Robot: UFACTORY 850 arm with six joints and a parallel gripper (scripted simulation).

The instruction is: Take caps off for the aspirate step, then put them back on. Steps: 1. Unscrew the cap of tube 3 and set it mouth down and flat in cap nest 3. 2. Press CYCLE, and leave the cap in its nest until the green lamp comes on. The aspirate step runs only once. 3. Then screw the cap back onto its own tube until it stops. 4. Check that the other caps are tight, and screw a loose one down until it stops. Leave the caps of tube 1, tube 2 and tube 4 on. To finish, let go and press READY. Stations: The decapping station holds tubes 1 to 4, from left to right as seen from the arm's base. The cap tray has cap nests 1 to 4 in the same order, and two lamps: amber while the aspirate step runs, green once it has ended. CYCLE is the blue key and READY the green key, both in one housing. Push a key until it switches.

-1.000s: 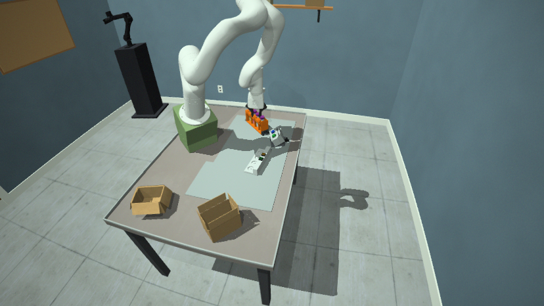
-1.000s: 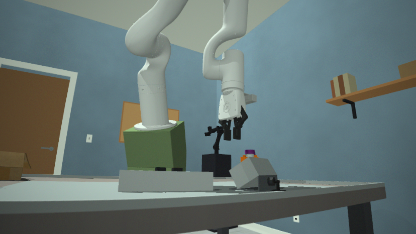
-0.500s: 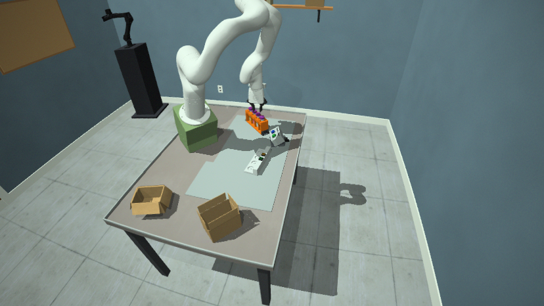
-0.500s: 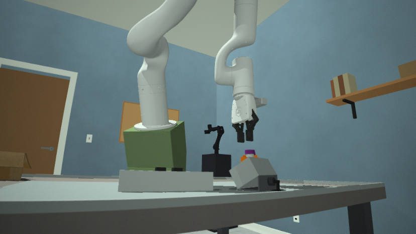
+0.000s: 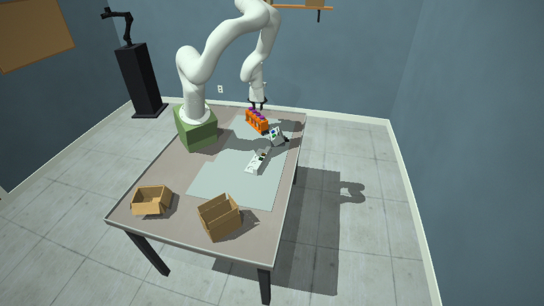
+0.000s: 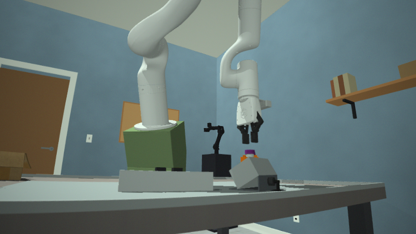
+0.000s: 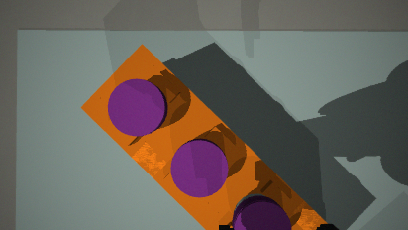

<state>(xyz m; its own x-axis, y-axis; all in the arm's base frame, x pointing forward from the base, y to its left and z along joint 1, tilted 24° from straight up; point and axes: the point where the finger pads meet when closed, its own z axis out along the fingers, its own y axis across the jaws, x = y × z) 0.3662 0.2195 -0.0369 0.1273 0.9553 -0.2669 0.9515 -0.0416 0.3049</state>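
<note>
The orange decapping station (image 5: pixel 255 119) stands at the back of the mat with purple-capped tubes (image 5: pixel 257 112). In the wrist view it runs diagonally (image 7: pixel 198 149); three purple caps show there, all on their tubes (image 7: pixel 137 106) (image 7: pixel 199 168) (image 7: pixel 261 214). My gripper (image 5: pixel 257 103) (image 6: pixel 249 140) hangs above the station, part-open and empty, clear of the caps. In the wrist view its fingertips just show at the bottom edge, either side of the lowest cap. The grey cap tray (image 5: pixel 259 160) lies nearer the front; its nests look empty.
The grey key housing (image 5: pixel 276 136) with the blue key (image 5: pixel 273 131) and green key (image 5: pixel 273 135) sits between station and tray, also in the exterior view (image 6: pixel 252 173). Two open cardboard boxes (image 5: pixel 151 199) (image 5: pixel 219 217) stand at the table's front. The arm's green base (image 5: pixel 196 131) is at the left.
</note>
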